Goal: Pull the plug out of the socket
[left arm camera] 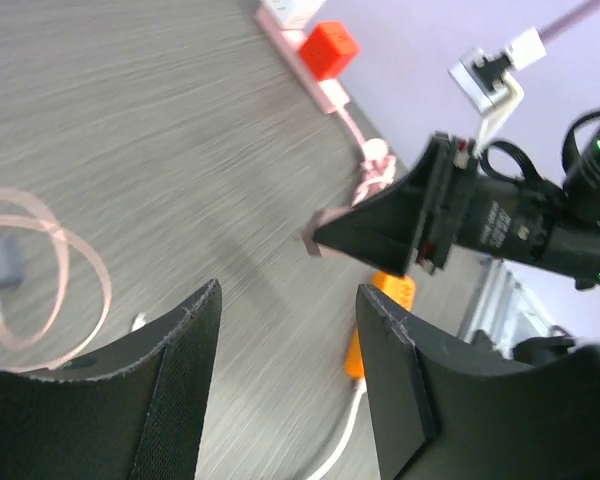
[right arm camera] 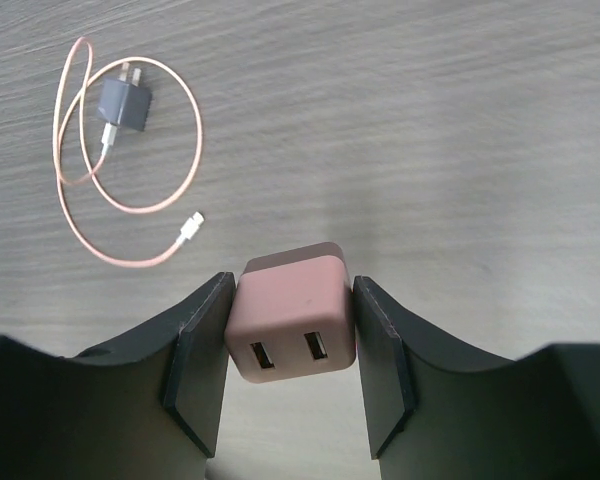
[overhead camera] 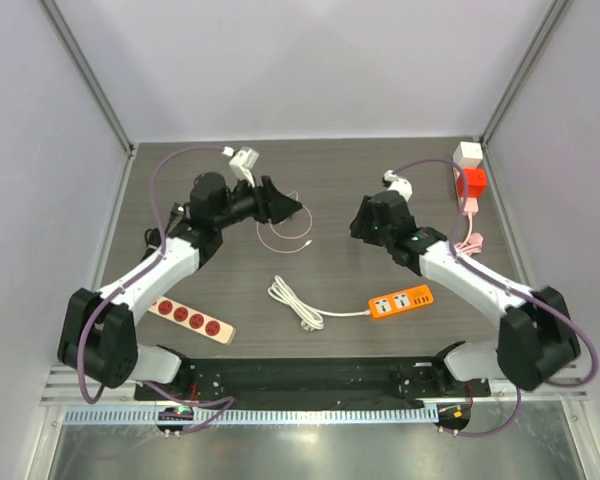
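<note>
Our right gripper (right arm camera: 292, 285) is clamped on the brown-pink plug (right arm camera: 292, 315), held well left of the socket strip (overhead camera: 472, 208), apparently pulled free already; our left gripper (left arm camera: 290, 292) gapes empty. Little remains, we judge.

Orange power strip (overhead camera: 401, 301), grey charger (right arm camera: 126, 103)

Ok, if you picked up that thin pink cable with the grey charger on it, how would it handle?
Probably floppy: the pink cable lies in loose loops, so it would dangle. The grey charger looks small and likely light, dragging along.
</note>
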You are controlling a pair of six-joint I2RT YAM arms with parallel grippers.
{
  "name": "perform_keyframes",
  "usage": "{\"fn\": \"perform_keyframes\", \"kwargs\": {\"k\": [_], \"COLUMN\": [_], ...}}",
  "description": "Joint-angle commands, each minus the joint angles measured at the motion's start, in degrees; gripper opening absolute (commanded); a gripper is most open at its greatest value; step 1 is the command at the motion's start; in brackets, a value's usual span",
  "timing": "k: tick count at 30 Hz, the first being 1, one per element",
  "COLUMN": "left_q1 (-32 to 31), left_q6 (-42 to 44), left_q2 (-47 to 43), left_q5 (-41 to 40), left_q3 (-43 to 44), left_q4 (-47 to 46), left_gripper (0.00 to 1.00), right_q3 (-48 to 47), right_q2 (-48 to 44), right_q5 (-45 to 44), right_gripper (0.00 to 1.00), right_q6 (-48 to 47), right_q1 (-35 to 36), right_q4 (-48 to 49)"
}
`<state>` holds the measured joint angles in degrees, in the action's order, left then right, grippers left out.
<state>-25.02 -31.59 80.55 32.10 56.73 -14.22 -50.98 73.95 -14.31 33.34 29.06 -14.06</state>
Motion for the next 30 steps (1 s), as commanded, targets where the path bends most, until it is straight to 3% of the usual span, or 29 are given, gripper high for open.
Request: {"fn": "perform_keyframes", "kwargs": {"k": [1, 4, 10, 14, 30], "left_q1": [0.2, 0.2, 0.6, 1.3, 3.1], "left_q6": [0.0, 3.7, 8.6, 8.7, 5.8], "left_q2": [-4.8, -7.2, -10.4, -9.4, -5.5], "left_q5": [-6.5, -10.9, -19.4, -23.0, -21.4], "left_q3": [-10.2, -16.9, -22.2, -23.4, -22.4], "left_q4": [-13.4, -14.7, -16.4, -17.0, -17.9], "left_gripper": [0.59, 0.6, 0.63, 0.65, 0.65], "right_q3": [0.3, -0.7, -8.1, -11.9, -22.8], "right_q2": [8.0, 16.1, 27.5, 32.3, 43.5], "right_q5": [-2.7, -8.2, -13.6, -14.5, -13.6], "right_gripper": [0.01, 0.01, 0.04, 0.06, 0.26], "right_q6": [-0.3, -2.7, -3.1, -5.0, -9.7], "right_q1": [2.2, 5.6, 8.2, 8.3, 7.4], "right_q4": [16.6, 26.8, 33.6, 34.3, 30.8]}}
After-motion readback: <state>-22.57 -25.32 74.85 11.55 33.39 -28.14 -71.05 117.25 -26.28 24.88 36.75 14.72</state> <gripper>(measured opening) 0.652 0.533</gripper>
